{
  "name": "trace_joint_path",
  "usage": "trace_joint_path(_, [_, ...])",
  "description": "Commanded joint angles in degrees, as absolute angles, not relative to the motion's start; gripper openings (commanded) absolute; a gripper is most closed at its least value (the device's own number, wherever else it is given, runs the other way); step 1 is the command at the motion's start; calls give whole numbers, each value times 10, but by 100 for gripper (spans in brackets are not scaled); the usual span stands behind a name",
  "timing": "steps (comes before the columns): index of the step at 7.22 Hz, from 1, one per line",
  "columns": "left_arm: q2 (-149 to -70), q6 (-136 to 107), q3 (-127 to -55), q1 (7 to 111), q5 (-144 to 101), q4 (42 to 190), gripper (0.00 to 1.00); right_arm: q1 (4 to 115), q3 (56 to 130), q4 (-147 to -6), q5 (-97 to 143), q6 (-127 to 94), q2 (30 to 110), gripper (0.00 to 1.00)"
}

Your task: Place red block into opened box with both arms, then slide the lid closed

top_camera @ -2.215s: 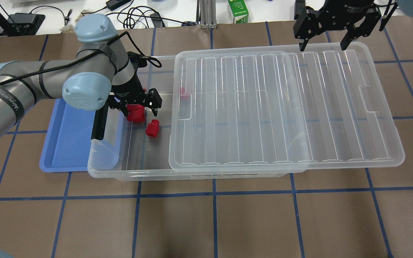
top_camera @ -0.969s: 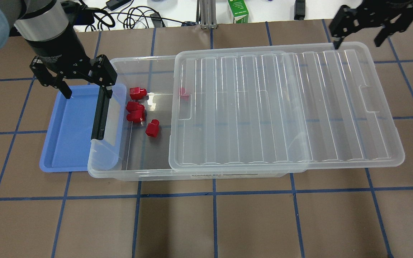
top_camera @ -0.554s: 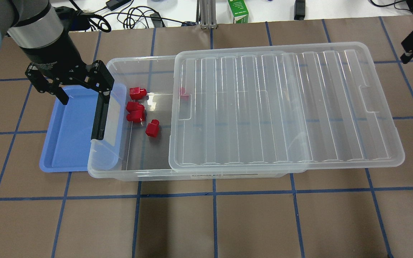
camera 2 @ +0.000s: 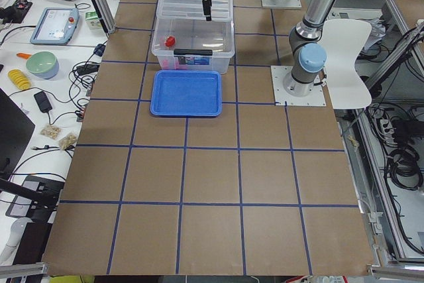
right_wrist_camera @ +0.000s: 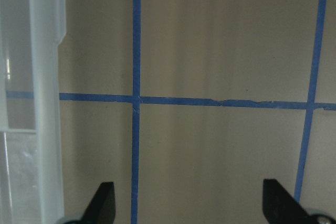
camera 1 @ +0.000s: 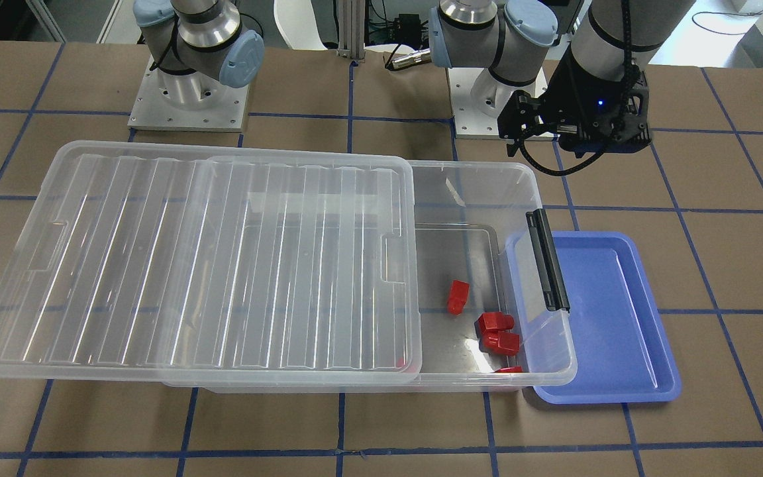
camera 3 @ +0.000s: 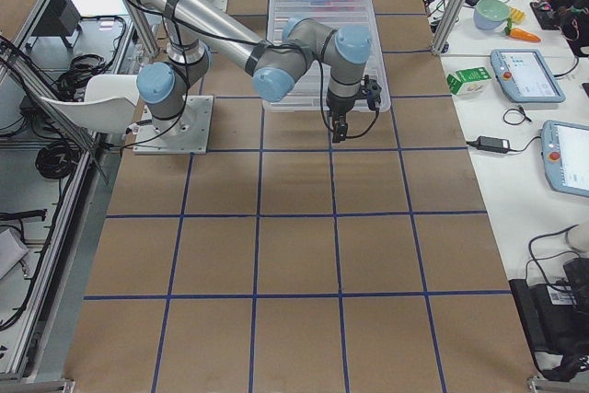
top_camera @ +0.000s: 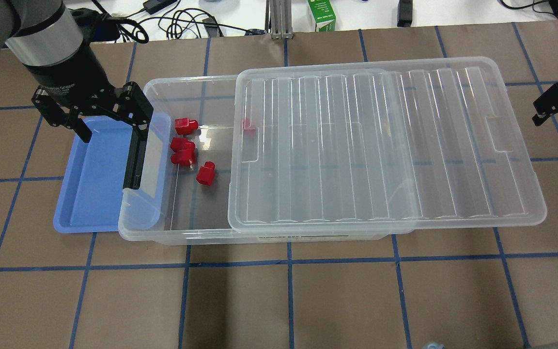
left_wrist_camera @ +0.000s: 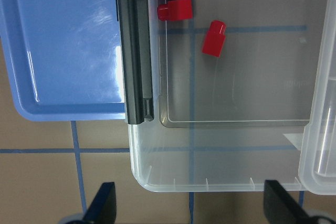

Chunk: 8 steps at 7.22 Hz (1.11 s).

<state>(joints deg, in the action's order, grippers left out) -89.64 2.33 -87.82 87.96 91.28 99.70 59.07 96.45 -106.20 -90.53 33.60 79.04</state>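
Several red blocks [top_camera: 206, 173] [left_wrist_camera: 213, 39] lie on the floor of the clear box [top_camera: 187, 237] at its uncovered left end, near the black handle [top_camera: 135, 155]. One more red block [top_camera: 248, 124] shows through the lid's edge. The ribbed lid [top_camera: 385, 145] covers most of the box and overhangs its right end. My left gripper [top_camera: 113, 127] [left_wrist_camera: 191, 203] hangs open and empty above the box's far-left corner. Beyond the lid's right short end, my right gripper [top_camera: 557, 99] [right_wrist_camera: 191, 203] is open over bare table, with the lid's rim [right_wrist_camera: 47, 77] at its side.
A blue tray [top_camera: 90, 194] sits against the box's left end, partly under it. A green carton [top_camera: 321, 17] and cables lie past the table's far edge. Both arm bases [camera 1: 189, 99] stand on the near side of the box.
My left gripper rose out of the box and moved left, leaving red blocks on the box floor. My right gripper swung from the lid's far rim to past its right end.
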Motion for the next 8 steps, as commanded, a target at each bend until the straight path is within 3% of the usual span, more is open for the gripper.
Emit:
trace_joint_path(1, [-899, 23, -879, 879, 913, 995, 100, 598, 983, -1068, -904, 314, 793, 100])
trace_joint_path(8, [-904, 23, -879, 876, 915, 993, 100, 742, 991, -1101, -909, 152, 792, 100])
